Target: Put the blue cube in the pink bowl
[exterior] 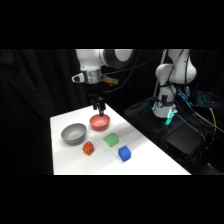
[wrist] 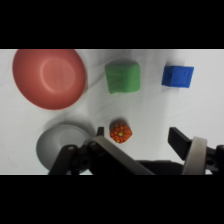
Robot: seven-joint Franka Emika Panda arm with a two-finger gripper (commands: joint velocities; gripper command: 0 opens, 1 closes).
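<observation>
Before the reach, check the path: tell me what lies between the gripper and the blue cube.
The gripper hangs above the open table near the orange ball. The green block lies on the table between the bowl and the blue cube, but a low straight path runs beside it; a raised path passes over.

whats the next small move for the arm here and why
Probably carry the gripper toward the blue cube and stop above it. The cube sits untouched on the table, beside the green block, and the pink bowl looks empty in the wrist view, so nothing has been picked up yet.
</observation>
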